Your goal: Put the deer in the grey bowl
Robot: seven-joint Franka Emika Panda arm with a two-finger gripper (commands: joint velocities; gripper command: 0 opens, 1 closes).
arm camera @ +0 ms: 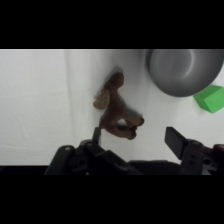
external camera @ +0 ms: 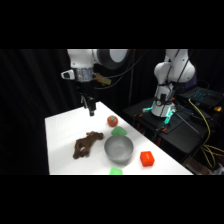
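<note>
Deer (external camera: 87, 144) left of grey bowl (external camera: 118, 149), fingers (arm camera: 175, 141) apart, both views.

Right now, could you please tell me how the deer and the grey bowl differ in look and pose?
The deer is dark brown, long and irregular, while the grey bowl is grey and round. The deer lies sprawled flat with its legs splayed, whereas the grey bowl stands upright with its mouth facing up. The deer looks soft and matte; the grey bowl has a dull metallic sheen. Both rest side by side on the white table, apart from each other.
</note>
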